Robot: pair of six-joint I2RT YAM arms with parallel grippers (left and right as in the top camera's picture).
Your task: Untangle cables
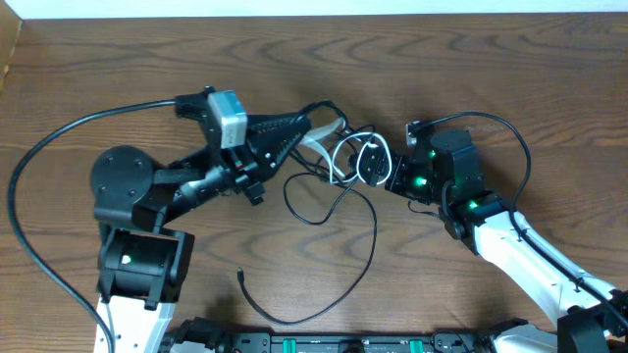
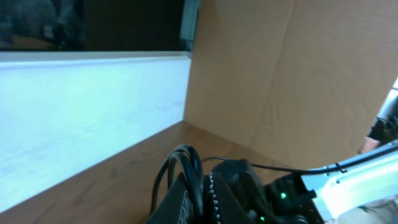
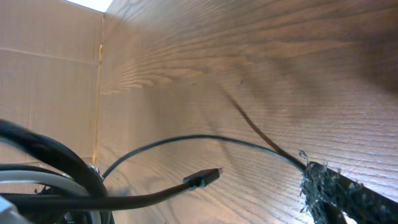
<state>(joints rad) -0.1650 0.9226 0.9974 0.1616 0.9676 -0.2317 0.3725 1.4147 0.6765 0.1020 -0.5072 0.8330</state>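
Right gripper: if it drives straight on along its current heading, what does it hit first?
The right gripper would likely meet the bunched cables first, just ahead of its open jaws; height unclear.

Between the black left end effector [image 1: 304,129] and the black right end effector [image 1: 392,176] (small green lights glow just behind it), the cables [image 1: 355,159] are black, apart from one white cable [image 1: 316,141]. The worktop [image 1: 510,69] beneath them is brown with dark, wavy wood grain.

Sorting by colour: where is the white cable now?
Overhead view, centre: the white cable sits in the tangle of black cables just at the left gripper's tip.
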